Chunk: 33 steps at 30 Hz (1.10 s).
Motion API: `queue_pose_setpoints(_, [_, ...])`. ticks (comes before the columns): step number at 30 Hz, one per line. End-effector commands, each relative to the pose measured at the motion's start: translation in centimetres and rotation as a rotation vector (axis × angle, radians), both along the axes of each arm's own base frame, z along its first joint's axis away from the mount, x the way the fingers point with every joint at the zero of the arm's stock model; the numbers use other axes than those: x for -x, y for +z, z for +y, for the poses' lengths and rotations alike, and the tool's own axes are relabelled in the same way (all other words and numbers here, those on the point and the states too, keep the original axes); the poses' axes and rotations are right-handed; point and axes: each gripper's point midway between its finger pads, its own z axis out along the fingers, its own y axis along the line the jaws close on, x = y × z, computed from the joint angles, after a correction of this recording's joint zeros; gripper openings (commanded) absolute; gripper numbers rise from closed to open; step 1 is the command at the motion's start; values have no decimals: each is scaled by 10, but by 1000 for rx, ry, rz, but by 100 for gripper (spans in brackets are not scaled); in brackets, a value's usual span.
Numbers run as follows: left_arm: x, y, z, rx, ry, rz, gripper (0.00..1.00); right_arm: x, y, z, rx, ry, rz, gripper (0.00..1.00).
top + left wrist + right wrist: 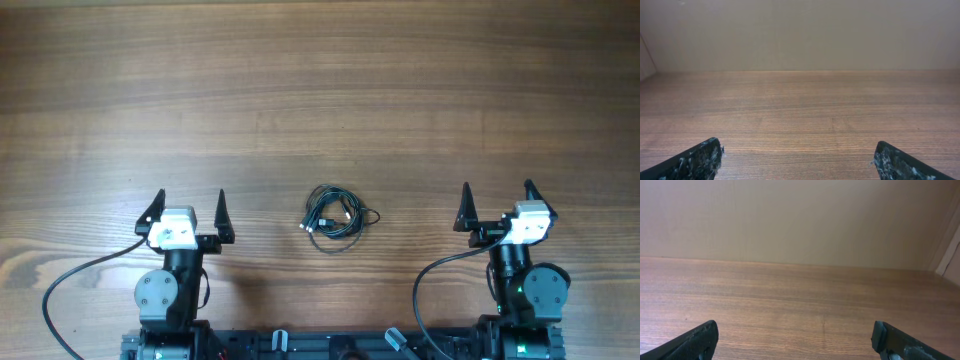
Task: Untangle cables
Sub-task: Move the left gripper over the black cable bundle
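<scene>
The cables (336, 218) lie as one small tangled bundle of thin black cords on the wooden table (320, 90), near its front middle, seen only in the overhead view. My left gripper (190, 208) is open and empty, to the left of the bundle. My right gripper (497, 200) is open and empty, to the right of it. Both stand well apart from the cables. In the left wrist view the fingertips (797, 160) frame bare wood; the right wrist view shows the same between its fingertips (796, 340). No cable shows in either wrist view.
Thick black arm cables (70, 290) curve from the left base, and another (430, 285) curves from the right base, at the table's front edge. A pale wall (800, 35) stands behind the table's far edge.
</scene>
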Motion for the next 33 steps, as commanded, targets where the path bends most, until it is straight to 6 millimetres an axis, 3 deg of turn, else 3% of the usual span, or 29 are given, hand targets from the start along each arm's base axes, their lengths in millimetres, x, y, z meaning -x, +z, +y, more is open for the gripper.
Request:
queue_pose_setpoints(1, [0, -1, -1, -19, -6, 0, 100, 1, 2, -2, 3, -12, -13, 100])
queue_pose_setpoints(26, [0, -1, -2, -19, -11, -2, 100, 1, 2, -2, 3, -12, -13, 100])
queue_pose_setpoints(27, [1, 5, -18, 29, -104, -22, 100, 1, 2, -2, 3, -12, -13, 100])
queue_pose_setpoints(29, [17, 9, -76, 176, -447, -5, 100, 1, 2, -2, 3, -12, -13, 100])
queue_pose_setpoints(31, [59, 15, -130, 281, -839, 53, 100, 1, 2, -2, 3, -12, -13, 100])
queue_pose_setpoints(33, [75, 43, -141, 273, -962, -44, 100, 1, 2, -2, 3, -12, -13, 100])
